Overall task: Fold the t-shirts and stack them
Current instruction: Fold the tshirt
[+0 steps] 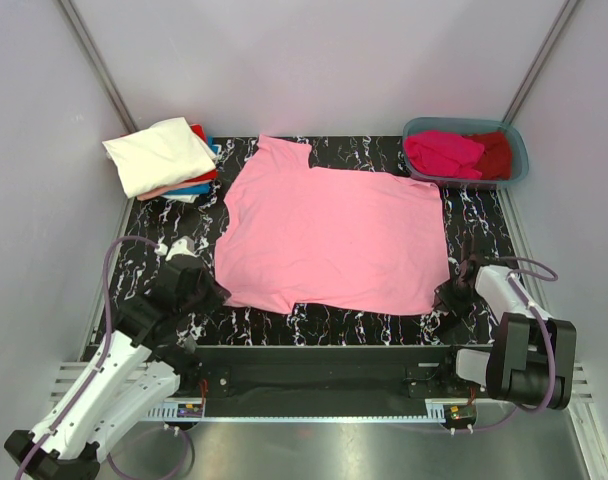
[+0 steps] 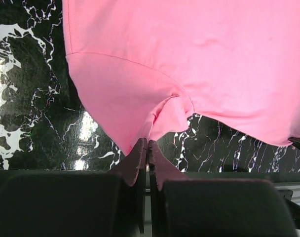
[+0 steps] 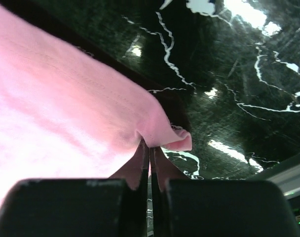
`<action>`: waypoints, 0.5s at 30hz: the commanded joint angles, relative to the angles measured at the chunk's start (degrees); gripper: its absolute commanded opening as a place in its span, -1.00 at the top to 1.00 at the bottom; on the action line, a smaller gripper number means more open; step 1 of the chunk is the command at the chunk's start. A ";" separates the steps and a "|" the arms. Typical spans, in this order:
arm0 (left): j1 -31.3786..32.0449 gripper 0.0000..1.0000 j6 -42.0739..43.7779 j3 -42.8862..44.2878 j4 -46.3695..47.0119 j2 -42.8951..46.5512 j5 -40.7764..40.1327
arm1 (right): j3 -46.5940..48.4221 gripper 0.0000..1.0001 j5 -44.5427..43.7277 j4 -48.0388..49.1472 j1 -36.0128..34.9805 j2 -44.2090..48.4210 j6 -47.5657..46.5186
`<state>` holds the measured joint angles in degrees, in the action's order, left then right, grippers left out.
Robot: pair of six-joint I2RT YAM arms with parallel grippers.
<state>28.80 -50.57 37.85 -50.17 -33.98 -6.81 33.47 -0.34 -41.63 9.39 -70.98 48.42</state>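
A light pink t-shirt (image 1: pixel 329 235) lies spread flat on the black marbled table (image 1: pixel 479 215). My left gripper (image 1: pixel 217 292) is shut on its near left sleeve, the cloth (image 2: pixel 140 106) pinched between the fingertips (image 2: pixel 148 144). At the near right corner, my right gripper (image 1: pixel 446 293) is shut on the hem, where the pink cloth (image 3: pixel 66 108) bunches up at the fingertips (image 3: pixel 150 146). A stack of folded t-shirts (image 1: pixel 164 155), cream-white on top, sits at the far left. Magenta (image 1: pixel 444 152) and dark red (image 1: pixel 496 152) t-shirts lie in the tub.
The grey-blue plastic tub (image 1: pixel 517 145) stands at the far right corner. Grey walls close in the table on three sides. A metal rail (image 1: pixel 314 385) runs along the near edge between the arm bases.
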 commanded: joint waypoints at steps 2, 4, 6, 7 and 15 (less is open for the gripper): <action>0.03 0.92 0.38 2.67 -2.28 -0.73 -0.31 | -0.25 1.00 2.79 2.43 -0.33 2.16 -1.84; 0.03 0.92 0.64 3.81 -3.96 -1.62 0.04 | -0.17 1.00 4.02 1.99 -0.33 2.25 -2.19; 0.03 0.93 0.56 4.95 -5.90 -1.71 0.39 | 0.19 1.00 6.66 1.20 -0.33 2.95 -2.81; 0.03 0.93 0.56 5.04 -6.34 -1.36 0.57 | 0.28 1.00 8.06 1.11 -0.33 4.26 -3.16; 0.12 0.90 0.12 10.13 -15.91 4.35 -1.10 | 7.04 1.00 12.29 -11.01 -0.33 16.83 -5.27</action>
<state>28.80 -50.63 43.81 -62.08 -31.16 -6.92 36.07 9.50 -46.89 9.39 -58.41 44.95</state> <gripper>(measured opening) 0.047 0.012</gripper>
